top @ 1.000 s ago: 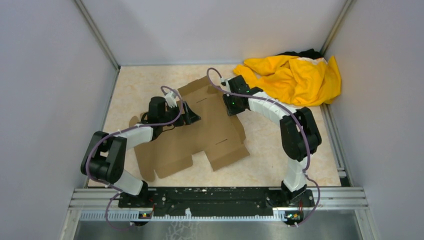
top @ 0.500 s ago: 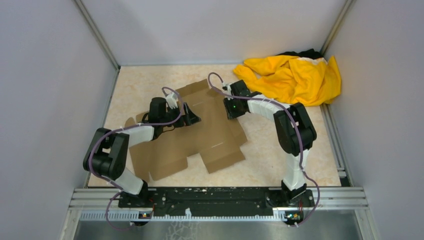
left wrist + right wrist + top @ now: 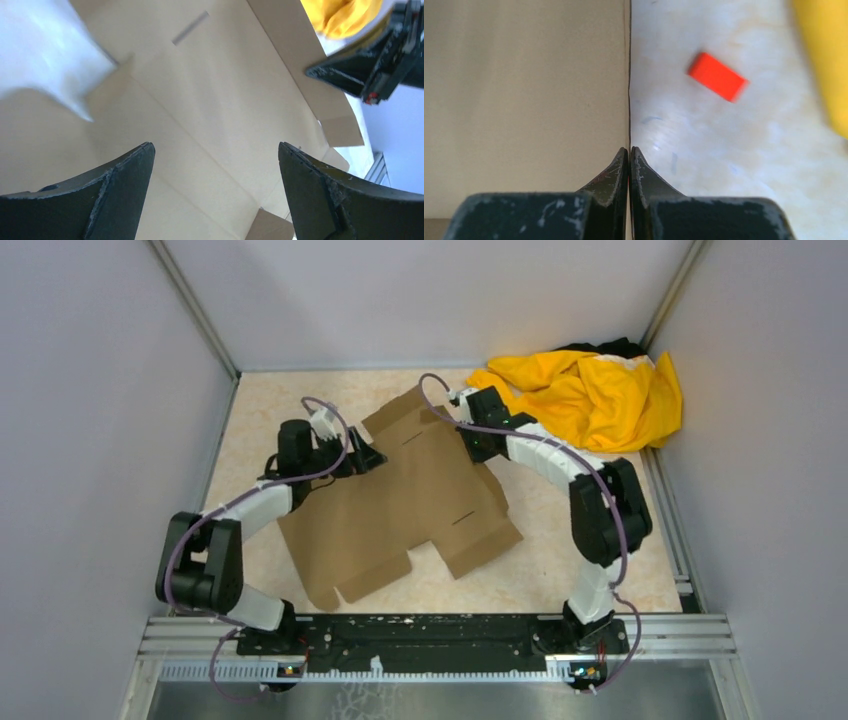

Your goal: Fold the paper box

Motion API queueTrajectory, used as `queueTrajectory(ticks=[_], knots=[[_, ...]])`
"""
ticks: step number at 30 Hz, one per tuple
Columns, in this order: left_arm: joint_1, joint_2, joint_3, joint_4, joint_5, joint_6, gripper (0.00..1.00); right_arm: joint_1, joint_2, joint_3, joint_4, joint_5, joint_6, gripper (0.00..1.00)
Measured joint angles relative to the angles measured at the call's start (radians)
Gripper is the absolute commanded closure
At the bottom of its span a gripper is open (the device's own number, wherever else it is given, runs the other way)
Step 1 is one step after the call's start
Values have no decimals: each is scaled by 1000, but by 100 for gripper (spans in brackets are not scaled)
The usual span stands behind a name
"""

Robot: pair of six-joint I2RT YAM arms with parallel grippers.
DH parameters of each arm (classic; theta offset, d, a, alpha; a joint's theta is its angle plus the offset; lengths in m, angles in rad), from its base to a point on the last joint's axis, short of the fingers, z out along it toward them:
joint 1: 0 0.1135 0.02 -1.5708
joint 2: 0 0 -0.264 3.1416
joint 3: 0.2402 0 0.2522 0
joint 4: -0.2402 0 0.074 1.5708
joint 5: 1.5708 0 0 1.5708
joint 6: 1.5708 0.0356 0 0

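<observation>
The paper box [image 3: 410, 505] is a flat brown die-cut cardboard sheet lying unfolded on the table. My left gripper [image 3: 366, 456] is open over the sheet's far left part. In the left wrist view its fingertips [image 3: 215, 150] stand wide apart above the bare cardboard [image 3: 210, 100], holding nothing. My right gripper [image 3: 474, 447] is at the sheet's far right edge. In the right wrist view its fingers [image 3: 629, 150] are pinched together on the thin edge of the cardboard [image 3: 524, 100].
A yellow cloth [image 3: 590, 395] is heaped at the back right corner. A small red block [image 3: 717, 76] lies on the table just right of the sheet's edge. Grey walls enclose the table on three sides.
The sheet has shifted and turned, its near flaps now further right. My left gripper has moved back and left. My right gripper has moved back with the sheet's edge.
</observation>
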State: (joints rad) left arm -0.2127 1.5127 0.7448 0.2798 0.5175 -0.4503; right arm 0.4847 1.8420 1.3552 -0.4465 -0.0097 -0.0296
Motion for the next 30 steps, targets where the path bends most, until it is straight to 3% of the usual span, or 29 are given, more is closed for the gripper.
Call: queueTrajectory(ticks=[5, 13, 21, 25, 30], knots=[[72, -127, 74, -19, 16, -2, 1, 42, -179, 24, -100, 185, -75, 100], [188, -127, 145, 15, 58, -40, 1, 303, -276, 13, -154, 585, -238, 100], [274, 185, 195, 175, 153, -121, 1, 439, -278, -127, -116, 873, -380, 100], [274, 380, 253, 325, 248, -204, 1, 481, -289, -172, -21, 987, -469, 100], [254, 507, 307, 457, 351, -264, 3, 525, -313, -212, 130, 1073, -597, 100]])
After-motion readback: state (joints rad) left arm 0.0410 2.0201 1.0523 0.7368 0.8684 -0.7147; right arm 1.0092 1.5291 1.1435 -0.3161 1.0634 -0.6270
